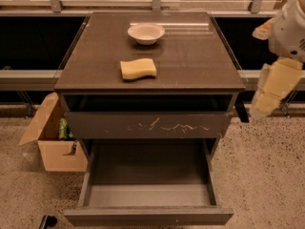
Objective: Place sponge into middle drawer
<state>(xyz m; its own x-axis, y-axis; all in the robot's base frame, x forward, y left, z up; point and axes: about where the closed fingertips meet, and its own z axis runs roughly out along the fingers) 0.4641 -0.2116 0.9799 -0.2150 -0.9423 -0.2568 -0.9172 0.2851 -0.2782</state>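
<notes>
the sponge lies flat on the dark top of the cabinet, a little left of the middle and towards the near edge, with nothing touching it. farther back on the same top, just right of the sponge's line, a small white bowl stands upright, well apart from the sponge. under the top, the upper drawer, its front marked with white scratches, is pulled out a short way and shows a dark gap behind it. below that the middle drawer is drawn far out towards the near side, its plain front panel at the bottom of the view and its lighter grey floor bare. the gripper hangs at the far right of the scene, off the right side of the cabinet and higher than its top, pointing down and slightly left under the white arm. it holds nothing, and whether it is wide or narrow i cannot tell from this angle. to the left of the cabinet an open cardboard box sits on the speckled floor with something green inside it.
</notes>
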